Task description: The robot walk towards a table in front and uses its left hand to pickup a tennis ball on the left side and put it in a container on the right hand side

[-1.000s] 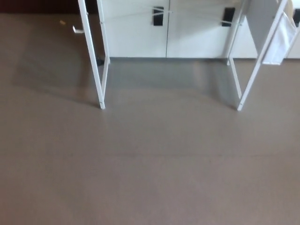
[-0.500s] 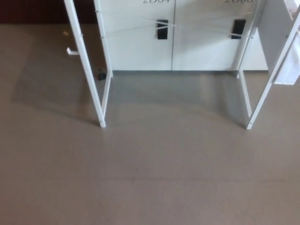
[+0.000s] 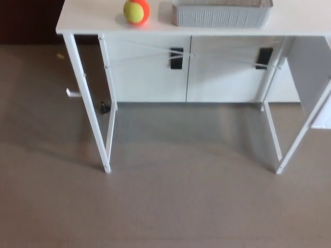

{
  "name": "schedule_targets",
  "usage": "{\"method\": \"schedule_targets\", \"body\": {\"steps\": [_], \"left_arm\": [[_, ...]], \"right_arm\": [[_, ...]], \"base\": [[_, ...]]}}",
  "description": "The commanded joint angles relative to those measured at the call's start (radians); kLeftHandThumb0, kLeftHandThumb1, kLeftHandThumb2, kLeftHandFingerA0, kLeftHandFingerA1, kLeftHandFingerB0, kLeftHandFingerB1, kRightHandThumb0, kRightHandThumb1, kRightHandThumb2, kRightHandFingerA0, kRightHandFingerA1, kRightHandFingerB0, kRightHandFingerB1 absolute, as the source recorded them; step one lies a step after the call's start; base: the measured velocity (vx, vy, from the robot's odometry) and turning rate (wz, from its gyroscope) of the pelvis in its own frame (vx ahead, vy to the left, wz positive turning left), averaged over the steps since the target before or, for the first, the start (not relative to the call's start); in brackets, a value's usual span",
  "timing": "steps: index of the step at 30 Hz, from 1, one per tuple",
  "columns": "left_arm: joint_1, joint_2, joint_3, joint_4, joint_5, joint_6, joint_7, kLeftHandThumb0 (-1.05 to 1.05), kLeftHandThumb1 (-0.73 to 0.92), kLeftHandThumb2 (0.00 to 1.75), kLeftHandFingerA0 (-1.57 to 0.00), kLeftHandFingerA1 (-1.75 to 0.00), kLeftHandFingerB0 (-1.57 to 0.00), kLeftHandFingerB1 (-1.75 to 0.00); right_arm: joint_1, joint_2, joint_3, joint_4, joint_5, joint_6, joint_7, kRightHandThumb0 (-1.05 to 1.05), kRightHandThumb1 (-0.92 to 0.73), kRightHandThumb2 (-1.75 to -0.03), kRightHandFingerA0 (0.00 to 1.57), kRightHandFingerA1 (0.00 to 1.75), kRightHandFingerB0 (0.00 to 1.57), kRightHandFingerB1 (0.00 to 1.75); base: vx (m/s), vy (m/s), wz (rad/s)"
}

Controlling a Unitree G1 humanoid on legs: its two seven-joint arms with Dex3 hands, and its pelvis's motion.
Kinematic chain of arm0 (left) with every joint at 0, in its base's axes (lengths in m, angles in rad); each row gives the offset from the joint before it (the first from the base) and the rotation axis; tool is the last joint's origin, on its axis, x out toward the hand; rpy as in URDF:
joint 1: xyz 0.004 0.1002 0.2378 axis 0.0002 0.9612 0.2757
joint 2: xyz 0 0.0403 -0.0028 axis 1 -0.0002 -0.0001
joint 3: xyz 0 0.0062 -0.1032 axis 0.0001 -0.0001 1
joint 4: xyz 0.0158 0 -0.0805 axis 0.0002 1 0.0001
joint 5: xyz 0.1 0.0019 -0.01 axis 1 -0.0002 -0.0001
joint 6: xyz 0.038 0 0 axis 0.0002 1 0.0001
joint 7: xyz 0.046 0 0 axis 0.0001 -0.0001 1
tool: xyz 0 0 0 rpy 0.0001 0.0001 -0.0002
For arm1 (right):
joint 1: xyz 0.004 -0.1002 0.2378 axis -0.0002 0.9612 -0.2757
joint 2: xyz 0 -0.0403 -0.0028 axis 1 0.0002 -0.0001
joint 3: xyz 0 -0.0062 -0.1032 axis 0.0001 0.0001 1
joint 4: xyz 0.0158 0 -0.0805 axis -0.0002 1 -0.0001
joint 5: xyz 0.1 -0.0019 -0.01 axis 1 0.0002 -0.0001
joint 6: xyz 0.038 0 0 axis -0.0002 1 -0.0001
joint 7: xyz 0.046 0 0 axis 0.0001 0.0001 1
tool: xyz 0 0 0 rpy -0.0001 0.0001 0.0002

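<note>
Desk (image 3: 88, 20) recorded; no hands are shown.
Ball (image 3: 136, 11) is placed left of basket (image 3: 221, 15), apart; hand state cannot be told.

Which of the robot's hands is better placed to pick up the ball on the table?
Left, probably: the tennis ball sits toward the left end of the table, with the container to its right. Neither hand is in view.
</note>
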Motion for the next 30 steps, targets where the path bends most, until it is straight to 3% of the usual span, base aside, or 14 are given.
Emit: {"method": "schedule_targets", "body": {"steps": [1,24,25,27,28,29,30], "left_arm": [[-0.015,0.010,-0.006,0.016,0.017,-0.023,0.012,-0.16,0.54,0.56,-0.35,-0.39,-0.30,-0.34],[-0.022,0.012,-0.014,0.024,0.026,-0.031,0.031,-0.17,0.53,0.55,-0.37,-0.40,-0.31,-0.34],[-0.027,0.014,-0.015,0.029,0.027,-0.030,0.030,-0.14,0.36,0.81,-0.26,-0.54,-0.19,-0.49],[-0.034,0.017,-0.016,0.037,0.028,-0.029,0.029,-0.14,0.36,0.82,-0.26,-0.54,-0.19,-0.49],[-0.034,0.018,-0.016,0.038,0.028,-0.030,0.029,-0.14,0.36,0.82,-0.26,-0.54,-0.19,-0.49],[-0.033,0.015,-0.013,0.037,0.025,-0.029,0.035,-0.16,0.53,0.55,-0.37,-0.40,-0.31,-0.34],[-0.034,0.015,-0.013,0.039,0.024,-0.030,0.031,-0.17,0.54,0.57,-0.36,-0.40,-0.29,-0.34]], "right_arm": [[-0.011,-0.012,-0.006,0.014,0.005,-0.013,-0.004,-0.48,-0.51,-0.55,0.49,0.40,0.37,0.35],[-0.016,-0.018,0.008,0.007,-0.006,-0.012,-0.019,-0.49,-0.51,-0.56,0.48,0.40,0.40,0.36],[-0.020,-0.019,0.009,0.013,-0.007,-0.011,-0.019,-0.50,-0.51,-0.56,0.48,0.41,0.40,0.36],[-0.026,-0.019,0.011,0.025,-0.010,-0.014,-0.019,-0.49,-0.52,-0.55,0.47,0.40,0.40,0.36],[-0.026,-0.018,0.011,0.028,-0.010,-0.019,-0.019,-0.49,-0.52,-0.55,0.47,0.40,0.40,0.36],[-0.023,-0.020,0.013,0.019,-0.011,-0.012,-0.019,-0.49,-0.53,-0.56,0.45,0.40,0.40,0.36],[-0.024,-0.022,0.015,0.022,-0.016,-0.014,-0.025,-0.50,-0.53,-0.56,0.46,0.40,0.40,0.36]], "base": [[0.46,-0.162,-0.44],[0.35,0.069,0.01],[0.25,-0.001,0.13],[0.24,-0.026,0.11],[0.25,-0.106,0.15],[0.28,-0.118,0.18],[0.28,-0.160,0.23]]}}
